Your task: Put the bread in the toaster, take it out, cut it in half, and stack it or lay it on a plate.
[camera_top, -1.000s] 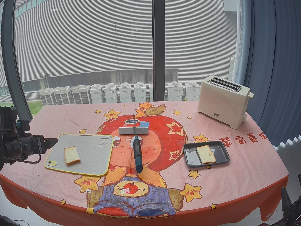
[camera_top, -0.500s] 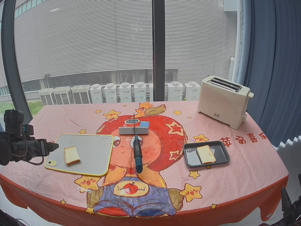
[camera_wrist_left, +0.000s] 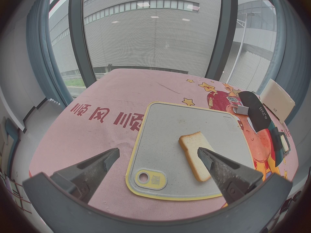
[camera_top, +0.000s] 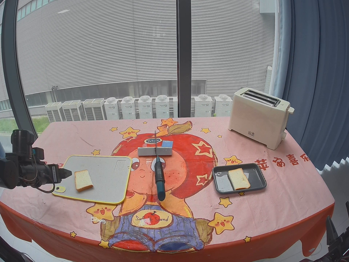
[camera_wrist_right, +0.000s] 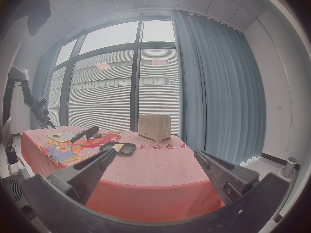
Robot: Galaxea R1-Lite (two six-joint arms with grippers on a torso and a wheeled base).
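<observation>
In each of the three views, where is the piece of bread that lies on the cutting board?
Head view: the bread on the cutting board, near the left end effector.
Left wrist view: on the board, bread beside one end effector finger.
Right wrist view: small and far, on the board beyond the knife.
Shared landmark: the cutting board.

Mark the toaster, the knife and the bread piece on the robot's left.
toaster (camera_top: 254,122), head view, on its front wall.
knife (camera_top: 159,177), head view, on its dark handle.
left bread piece (camera_top: 83,180), head view, middle of its top face.
</observation>
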